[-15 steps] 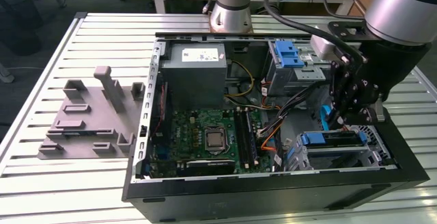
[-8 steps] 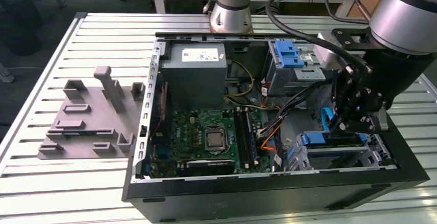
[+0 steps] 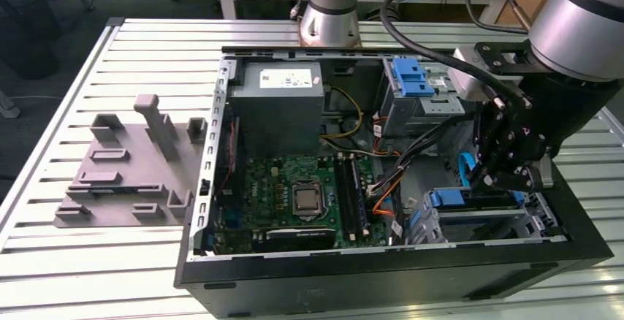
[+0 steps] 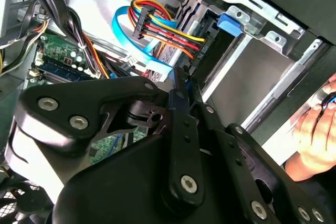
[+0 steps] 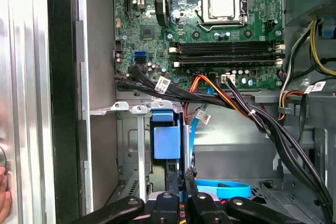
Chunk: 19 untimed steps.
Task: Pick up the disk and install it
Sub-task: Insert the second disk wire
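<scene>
Exterior view: gripper [image 3: 509,181] sits low inside the open PC case [image 3: 390,276] on the bench [image 3: 58,261], just beside the blue-framed disk [image 3: 475,202] in the drive cage. Second wrist view: fingers [image 4: 181,95] look pinched together, holding nothing. First wrist view: disk carrier's blue face [image 5: 165,140] just past the fingertips [image 5: 185,178]; motherboard [image 5: 210,24] farther off.

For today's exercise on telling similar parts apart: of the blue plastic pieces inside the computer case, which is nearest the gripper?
The blue piece on the lower drive cage, directly beside the gripper; the other blue bracket sits farther back, beside the gray power supply.
</scene>
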Each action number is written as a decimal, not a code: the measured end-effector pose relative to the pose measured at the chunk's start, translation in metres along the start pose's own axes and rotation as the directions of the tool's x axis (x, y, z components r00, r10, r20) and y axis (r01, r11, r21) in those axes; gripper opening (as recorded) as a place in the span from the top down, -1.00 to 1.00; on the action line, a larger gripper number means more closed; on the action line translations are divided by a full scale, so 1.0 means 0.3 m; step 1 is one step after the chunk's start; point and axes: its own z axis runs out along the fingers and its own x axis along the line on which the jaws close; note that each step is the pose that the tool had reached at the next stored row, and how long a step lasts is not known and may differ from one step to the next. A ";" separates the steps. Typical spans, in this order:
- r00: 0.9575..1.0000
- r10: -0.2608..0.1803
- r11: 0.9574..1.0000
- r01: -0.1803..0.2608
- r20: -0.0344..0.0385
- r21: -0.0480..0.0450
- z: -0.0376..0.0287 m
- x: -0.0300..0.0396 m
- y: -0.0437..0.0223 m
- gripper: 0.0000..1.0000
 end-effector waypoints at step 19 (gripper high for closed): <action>1.000 0.000 1.000 0.000 0.000 0.000 0.007 0.004 -0.010 0.69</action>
